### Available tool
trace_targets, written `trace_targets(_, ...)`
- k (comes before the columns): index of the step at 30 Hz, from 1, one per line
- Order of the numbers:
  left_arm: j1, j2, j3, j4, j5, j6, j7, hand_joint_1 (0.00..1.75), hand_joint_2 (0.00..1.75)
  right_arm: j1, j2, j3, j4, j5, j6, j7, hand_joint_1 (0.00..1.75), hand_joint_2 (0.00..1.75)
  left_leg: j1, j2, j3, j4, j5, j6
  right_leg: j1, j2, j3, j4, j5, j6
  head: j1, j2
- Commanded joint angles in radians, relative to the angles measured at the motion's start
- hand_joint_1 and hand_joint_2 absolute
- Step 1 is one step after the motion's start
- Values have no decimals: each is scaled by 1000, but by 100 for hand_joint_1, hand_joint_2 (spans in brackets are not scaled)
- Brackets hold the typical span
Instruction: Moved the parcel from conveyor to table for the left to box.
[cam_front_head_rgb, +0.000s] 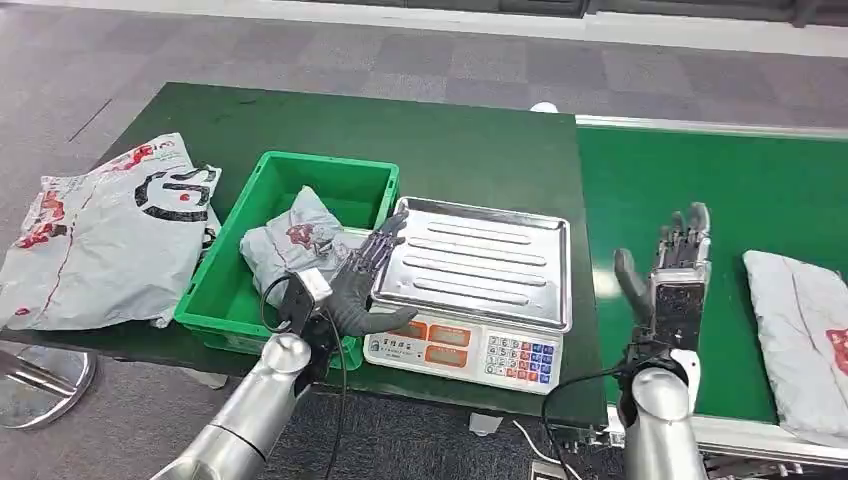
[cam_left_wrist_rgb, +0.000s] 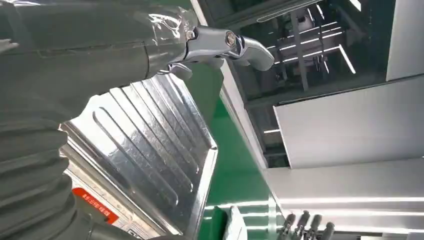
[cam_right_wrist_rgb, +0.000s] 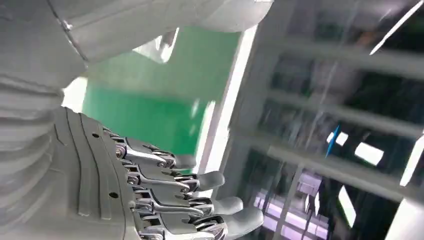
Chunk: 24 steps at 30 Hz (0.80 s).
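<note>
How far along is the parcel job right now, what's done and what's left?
Done: one parcel lies in the green bin; the scale tray is bare. In hand: nothing; left hand and right hand are open. Left: the parcel on the conveyor.

Three parcels (cam_front_head_rgb: 105, 235) (cam_front_head_rgb: 295, 245) (cam_front_head_rgb: 800, 335), one crate (cam_front_head_rgb: 235, 290), one scale (cam_front_head_rgb: 470, 300)

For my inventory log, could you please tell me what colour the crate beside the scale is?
The crate is bright green, clearest in the head view.

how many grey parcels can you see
3: one in the green bin, one large parcel on the table's left end, one on the conveyor at right. The bin may hide more.
</note>
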Motion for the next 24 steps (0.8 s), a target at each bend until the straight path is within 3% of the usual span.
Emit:
trace_targets(1,-51,6,-21,80,-7,9,4,0,175,-215,-145,-205,344,148,-78,77,0,175,0,-1,2,-1,0,2,0,-1,2,-2,1,-2,0,0)
trace_targets(6,-42,12,-15,77,-5,14,4,0,175,-300,-235,-237,510,274,-106,169,0,175,0,-1,2,0,0,2,0,-1,2,-2,1,-2,0,0)
trace_targets(11,-44,18,-12,84,-5,12,4,0,175,-299,-303,-280,625,341,-129,212,0,175,0,-2,3,-1,0,2,1,-2,5,-3,0,-1,0,0)
trace_targets(14,-46,19,-12,91,-8,15,4,0,175,-287,-337,-294,687,404,-171,280,0,175,0,-4,4,-1,0,2,1,-4,6,-3,0,-2,0,0)
trace_targets(15,-46,22,-15,95,-4,16,4,0,175,-283,-367,-332,759,489,-191,322,0,175,0,-3,2,0,0,2,1,-3,4,-2,0,-1,0,0)
trace_targets(16,-44,24,-15,97,-3,22,4,0,175,-303,-394,-327,836,536,-140,412,0,175,0,-4,4,-1,-1,2,1,-4,5,-3,0,-2,0,0)
trace_targets(24,-1,44,7,55,8,19,4,0,175,-322,-444,-352,950,590,-43,550,0,175,-1,-2,3,-1,-2,3,0,-2,5,-3,-1,-1,0,0)
